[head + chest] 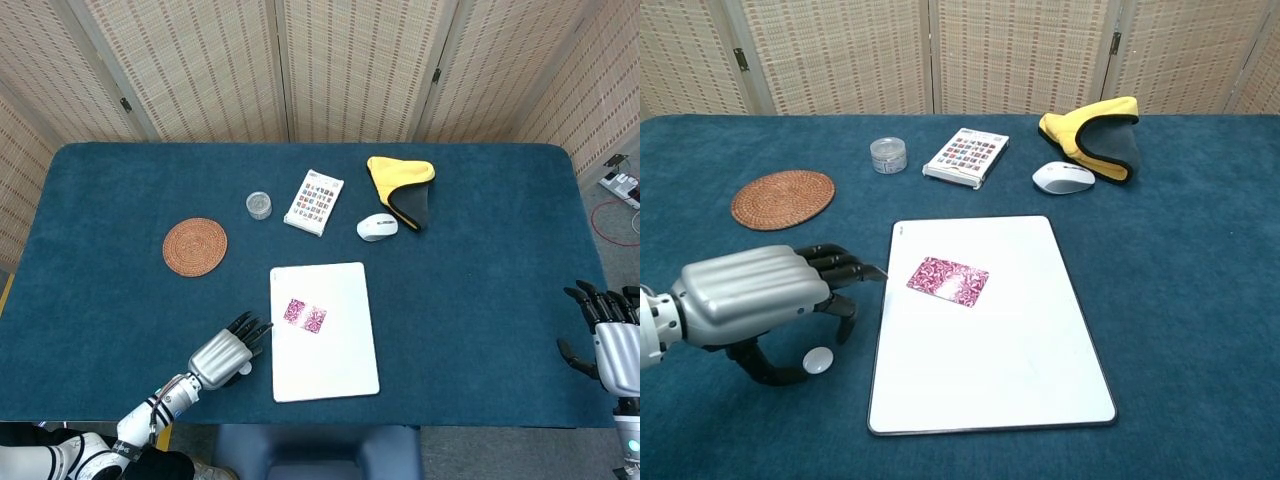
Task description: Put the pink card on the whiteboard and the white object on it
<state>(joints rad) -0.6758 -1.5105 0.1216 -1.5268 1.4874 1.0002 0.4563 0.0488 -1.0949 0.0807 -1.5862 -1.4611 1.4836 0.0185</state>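
Under the left hand [760,305] (chest and head views), the white object [819,360] shows.

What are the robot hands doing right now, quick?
Left robot hand: open, holding nothing, lowered to the table around the small white object.
Right robot hand: open, holding nothing.

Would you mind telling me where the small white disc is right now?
In the chest view, the white disc lies on the blue table, just left of the whiteboard, beneath the left hand.
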